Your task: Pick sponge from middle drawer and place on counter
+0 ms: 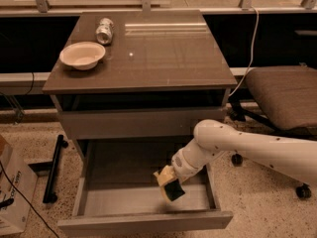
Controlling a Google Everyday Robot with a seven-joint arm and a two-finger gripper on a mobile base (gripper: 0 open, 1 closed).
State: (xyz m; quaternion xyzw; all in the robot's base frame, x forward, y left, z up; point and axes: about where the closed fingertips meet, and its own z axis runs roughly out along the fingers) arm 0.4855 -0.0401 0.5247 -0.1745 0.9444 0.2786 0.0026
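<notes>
The middle drawer point(124, 201) stands pulled open below the counter point(163, 53). My gripper point(170, 185) hangs over the drawer's right half, reaching in from the right on the white arm. Its pale yellow fingers point(162, 176) are shut on the dark green sponge point(175, 191). The sponge is held a little above the drawer floor, and a shadow lies under it.
A cream bowl point(82, 54) and a tipped can point(104, 30) sit on the counter's back left. An office chair point(285, 95) stands to the right of the cabinet. A cardboard box point(12, 192) and a black bar point(53, 170) lie on the floor at left.
</notes>
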